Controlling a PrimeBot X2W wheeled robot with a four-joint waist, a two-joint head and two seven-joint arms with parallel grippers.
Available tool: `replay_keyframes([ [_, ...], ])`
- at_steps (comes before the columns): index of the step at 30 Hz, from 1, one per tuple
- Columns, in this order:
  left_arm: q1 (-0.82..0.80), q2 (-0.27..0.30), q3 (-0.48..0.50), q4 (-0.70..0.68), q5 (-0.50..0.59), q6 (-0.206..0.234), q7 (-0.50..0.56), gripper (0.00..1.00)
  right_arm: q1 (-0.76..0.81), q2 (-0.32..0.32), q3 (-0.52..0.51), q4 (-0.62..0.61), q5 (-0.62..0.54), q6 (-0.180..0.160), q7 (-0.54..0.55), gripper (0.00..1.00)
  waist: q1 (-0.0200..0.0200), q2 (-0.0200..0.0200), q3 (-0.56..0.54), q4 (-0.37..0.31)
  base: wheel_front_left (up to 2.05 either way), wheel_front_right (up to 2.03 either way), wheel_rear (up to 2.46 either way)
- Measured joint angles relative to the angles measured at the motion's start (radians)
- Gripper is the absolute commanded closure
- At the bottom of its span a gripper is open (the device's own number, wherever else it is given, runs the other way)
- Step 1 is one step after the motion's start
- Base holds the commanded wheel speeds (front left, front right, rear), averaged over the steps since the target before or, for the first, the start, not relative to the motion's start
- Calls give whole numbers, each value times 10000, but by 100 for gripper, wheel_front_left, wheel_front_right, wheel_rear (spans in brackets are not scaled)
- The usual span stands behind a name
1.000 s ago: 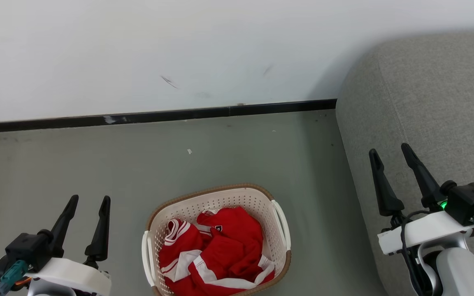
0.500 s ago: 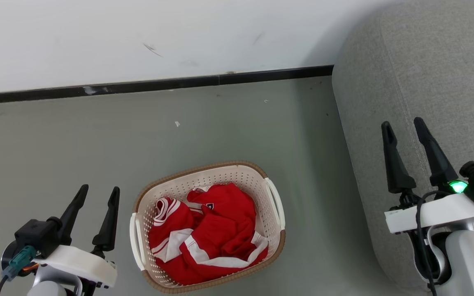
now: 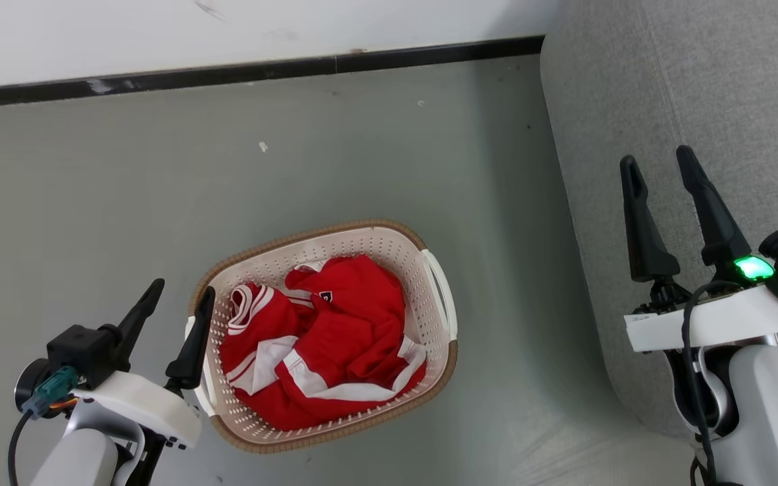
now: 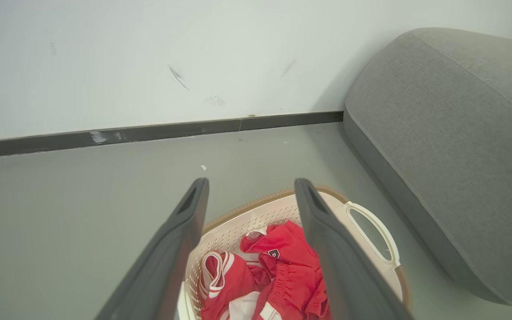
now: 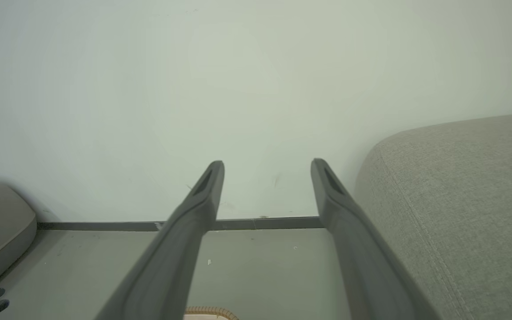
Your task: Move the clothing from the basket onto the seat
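Two grippers stand ready, both released and empty. At the left, the left gripper (image 3: pixel 184 287) hovers with its fingers spread; in the head view its inner finger sits just beside the left side of the basket (image 3: pixel 362 241); nothing lies between the fingers. The basket stands upright on the grey floor (image 3: pixel 362 135), well apart from the wall (image 3: pixel 227 27); the clothing (image 3: pixel 325 337) lies wholly inside it as a crumpled red-and-white heap, none of it over the rim. To the right, across a strip of bare floor, stands the seat (image 3: pixel 632 94); no garment lies on the part in view. The right gripper (image 3: pixel 656 156) hangs over the seat's near edge, fingers likewise parted, holding nothing.

Judged step: reach into the basket for the first garment; the task appears not yet begun. Procedure:

1. Bring the left gripper over the middle of the heap, clear of the rim.
2. Descend with the fingers apart, straddling a raised fold rather than a flat panel.
3. Close on one fold only; the garments lie tangled, and a deep bite may lift both.
4. Raise straight up until the cloth clears the rim; otherwise the light basket may drag or tip.
5. Carry to the right across the floor; lower onto the seat well inside its rounded edge, so the fabric does not slide off.
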Motion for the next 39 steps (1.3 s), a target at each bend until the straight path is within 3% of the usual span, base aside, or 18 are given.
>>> replay_keyframes([
  [39,-3077,566,-3162,2347,395,-88,1440,0,-2247,-8,623,-995,788,0,0,0,0,-1,3702,-1095,0,0,0],
])
